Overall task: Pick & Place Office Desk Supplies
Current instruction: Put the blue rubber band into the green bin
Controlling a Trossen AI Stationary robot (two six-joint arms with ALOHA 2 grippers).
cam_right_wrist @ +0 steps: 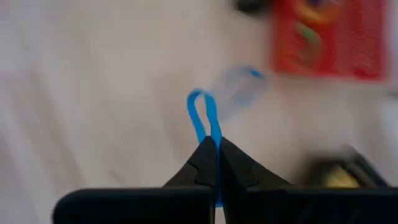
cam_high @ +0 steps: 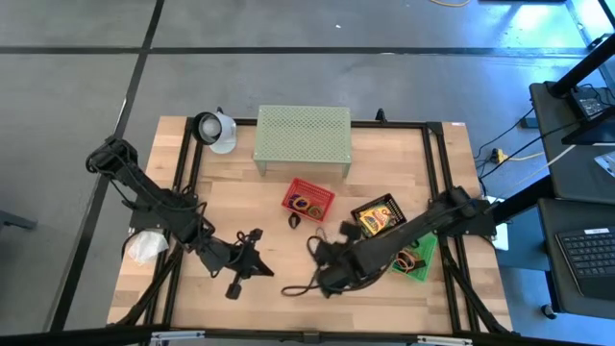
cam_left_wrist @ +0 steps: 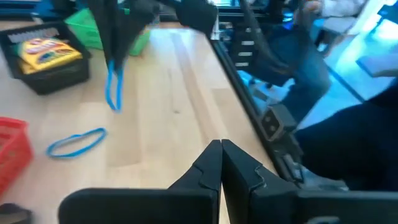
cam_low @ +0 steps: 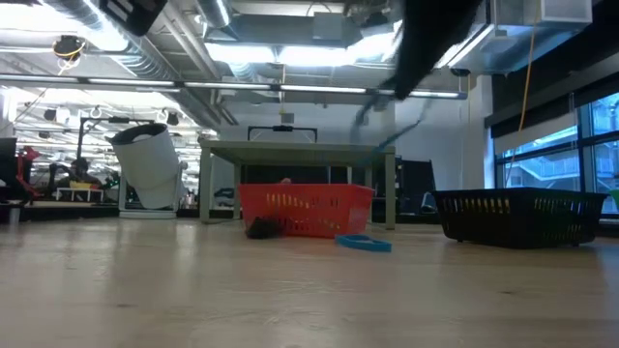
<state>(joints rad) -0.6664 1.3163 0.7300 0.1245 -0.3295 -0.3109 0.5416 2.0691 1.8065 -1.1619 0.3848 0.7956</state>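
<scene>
Now my right gripper [cam_right_wrist: 216, 148] pinches a thin blue rubber loop [cam_right_wrist: 204, 117] above the wooden table [cam_high: 279, 255], at five o'clock from the red mesh basket [cam_high: 307, 200], while my left gripper [cam_left_wrist: 221, 155] waits closed.

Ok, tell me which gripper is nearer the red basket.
Right. The right gripper, shut on a blue loop, sits just below the red basket in the high view. The left gripper, shut and empty, is farther off to the basket's lower left.

Wooden table [cam_high: 288, 274] bears red basket [cam_high: 308, 200], black basket [cam_high: 381, 216], shelf [cam_high: 302, 137].
</scene>
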